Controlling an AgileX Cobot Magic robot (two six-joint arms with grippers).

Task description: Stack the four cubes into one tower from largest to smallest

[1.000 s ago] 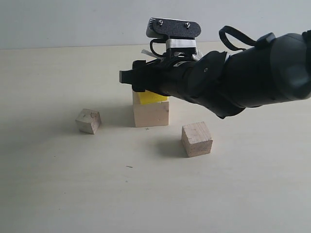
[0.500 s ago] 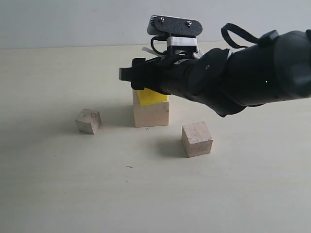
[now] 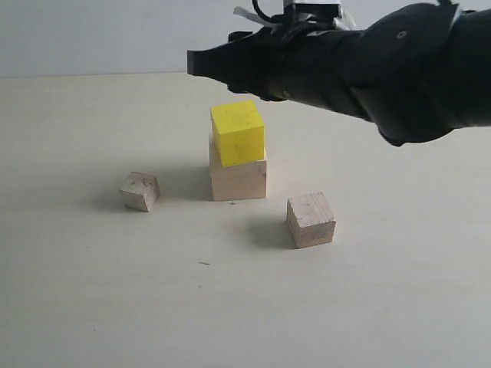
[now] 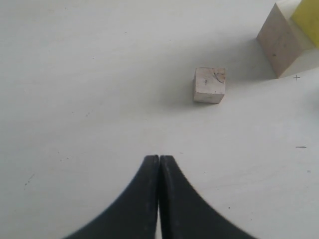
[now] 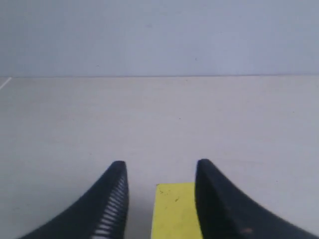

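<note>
Your right gripper (image 3: 201, 63) hung in the upper middle of the exterior frame, above the yellow cube (image 3: 238, 133) and clear of it. In the right wrist view its fingers (image 5: 113, 194) stood spread apart with nothing held, and the top of the yellow cube (image 5: 175, 211) showed below the gap between them. The yellow cube sat on the large pale wooden cube (image 3: 238, 178) at frame centre, faces touching and edges not quite lined up. That made two levels of the tower, standing on the light table (image 3: 92, 291). The smallest pale wooden cube (image 3: 140, 190) lay alone on the table left of the stack, near it but not touching. The brownish wooden cube (image 3: 311, 219) lay lower right of the stack, also apart from it. Your left gripper (image 4: 159, 159) does not show in the exterior view. In the left wrist view its fingers were pressed together with nothing between them. The same view showed the smallest pale wooden cube (image 4: 210, 85) on the table ahead of the tips, well apart from them, and a corner of the large pale wooden cube (image 4: 279, 45) at the edge of the picture.
</note>
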